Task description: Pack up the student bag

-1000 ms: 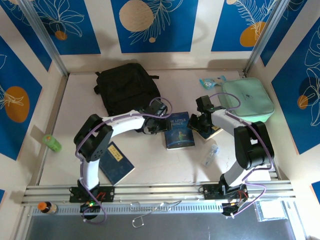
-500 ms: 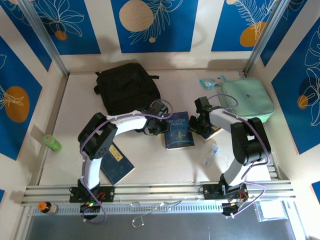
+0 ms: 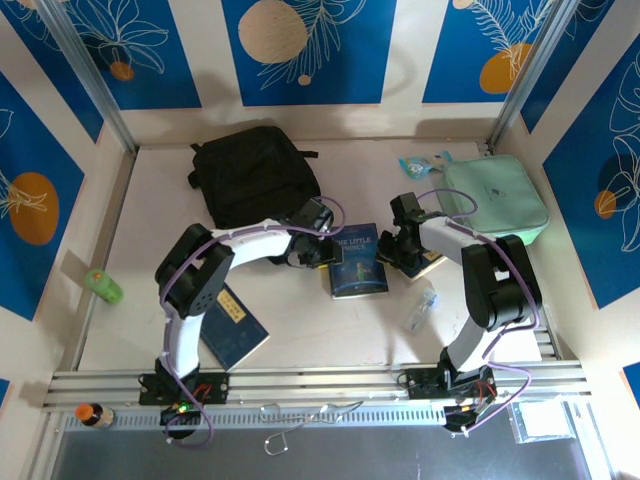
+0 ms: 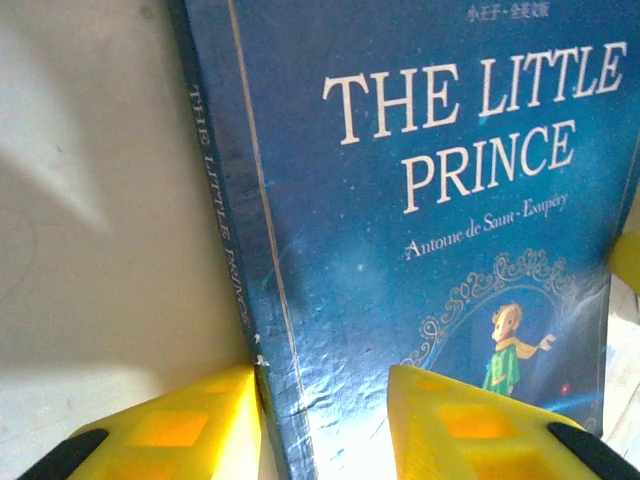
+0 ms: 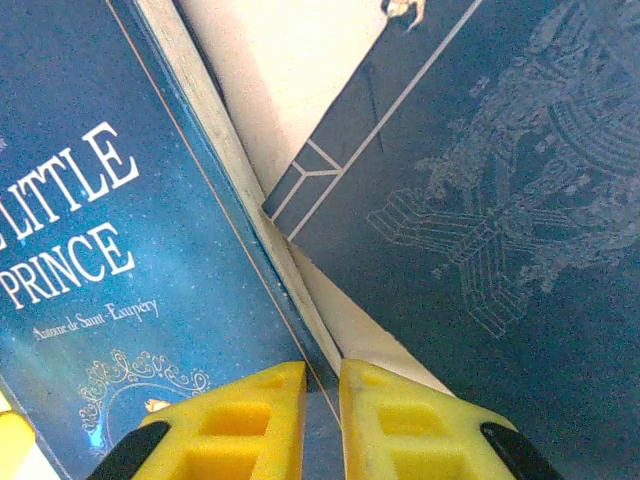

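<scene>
Near-closed end effector (image 5: 322, 420) — edge of Little Prince book (image 5: 120, 250); darker book (image 5: 500, 250) beside

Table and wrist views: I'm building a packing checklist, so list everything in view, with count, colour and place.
student bag: 1, black, far left of table
Little Prince book: 1, blue, centre
patterned book: 1, dark blue, just right of the Little Prince book
third book: 1, dark blue, near left
zip case: 1, mint green, far right
packet: 1, teal, beside the zip case
small bottle: 1, clear, lying near right
green container: 1, green, left margin
orange-topped bottle: 1, near-left rail
left gripper: 1, yellow jaws open astride the Little Prince book's spine
right gripper: 1, yellow jaws close together at that book's other edge
</scene>
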Tool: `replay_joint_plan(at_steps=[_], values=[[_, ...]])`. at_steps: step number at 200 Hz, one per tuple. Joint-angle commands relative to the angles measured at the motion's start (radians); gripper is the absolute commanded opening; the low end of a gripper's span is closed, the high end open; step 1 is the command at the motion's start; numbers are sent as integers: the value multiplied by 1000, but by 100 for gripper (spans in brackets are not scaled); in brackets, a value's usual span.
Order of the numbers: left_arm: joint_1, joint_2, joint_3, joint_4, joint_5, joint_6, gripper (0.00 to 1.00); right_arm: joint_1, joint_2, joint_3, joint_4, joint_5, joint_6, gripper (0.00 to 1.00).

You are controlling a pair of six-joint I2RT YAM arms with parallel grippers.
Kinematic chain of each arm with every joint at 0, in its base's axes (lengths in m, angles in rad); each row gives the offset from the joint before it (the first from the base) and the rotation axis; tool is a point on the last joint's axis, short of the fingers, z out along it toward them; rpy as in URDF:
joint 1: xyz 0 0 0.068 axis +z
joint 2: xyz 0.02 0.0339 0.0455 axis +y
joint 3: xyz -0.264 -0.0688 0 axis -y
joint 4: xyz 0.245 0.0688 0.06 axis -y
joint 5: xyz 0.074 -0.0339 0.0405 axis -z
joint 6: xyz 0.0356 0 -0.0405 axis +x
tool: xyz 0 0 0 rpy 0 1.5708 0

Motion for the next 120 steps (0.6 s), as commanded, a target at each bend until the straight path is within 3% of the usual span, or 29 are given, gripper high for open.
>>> replay_joint_plan(at_steps=[1,35,74,120], values=[[-14,-127,2,141,137,61,35,6,7,10,-13,-61,32,18],[-14,-177,-102,289,184,-1,33,4,5,3,13,-77,70,18],[-13,-124,-69,227,125,-31,33,1,19,6,41,-126,95,17],[-10,-76,-44,284,163,-93,34,2,16,-13,86,-155,104,17]])
